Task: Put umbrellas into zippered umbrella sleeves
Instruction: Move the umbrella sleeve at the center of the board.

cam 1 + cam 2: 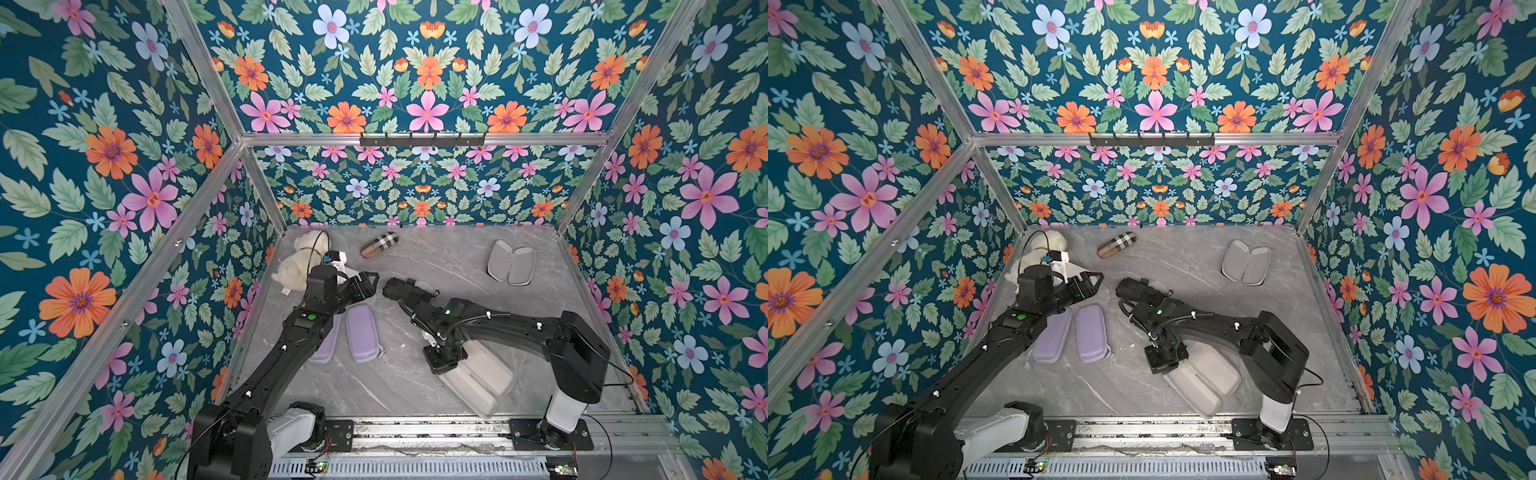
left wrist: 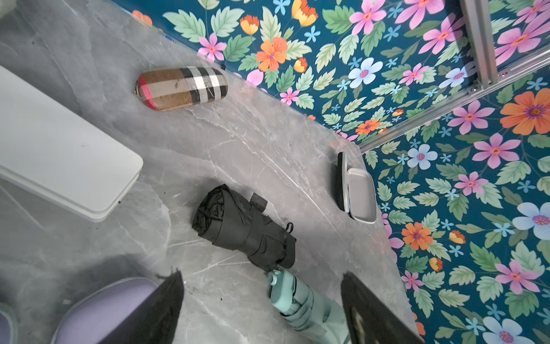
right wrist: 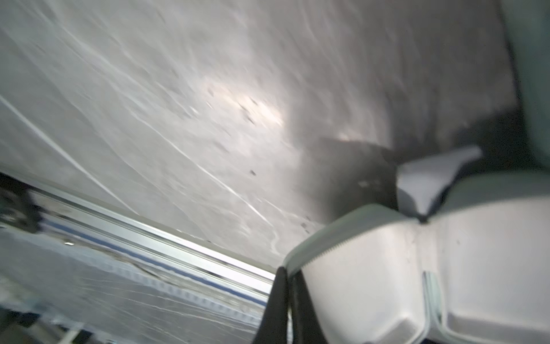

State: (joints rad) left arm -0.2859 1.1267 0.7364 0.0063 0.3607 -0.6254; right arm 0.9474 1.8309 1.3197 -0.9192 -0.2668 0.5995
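Right gripper [image 3: 290, 306] pinches the rim of the open sleeve [image 1: 482, 382] at five o'clock, moving it quickly; left gripper [image 1: 374, 283] hovers spread beside the black umbrella [image 1: 405, 289].

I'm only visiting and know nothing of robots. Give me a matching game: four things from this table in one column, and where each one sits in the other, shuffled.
Things:
1 plaid capsule
2 black umbrella
3 plush toy
4 black case, lying open

Places:
A right side, toward the back
B back left corner
C in the middle
D at the back, centre

Pairs: 1-D, 2-C, 3-B, 4-A
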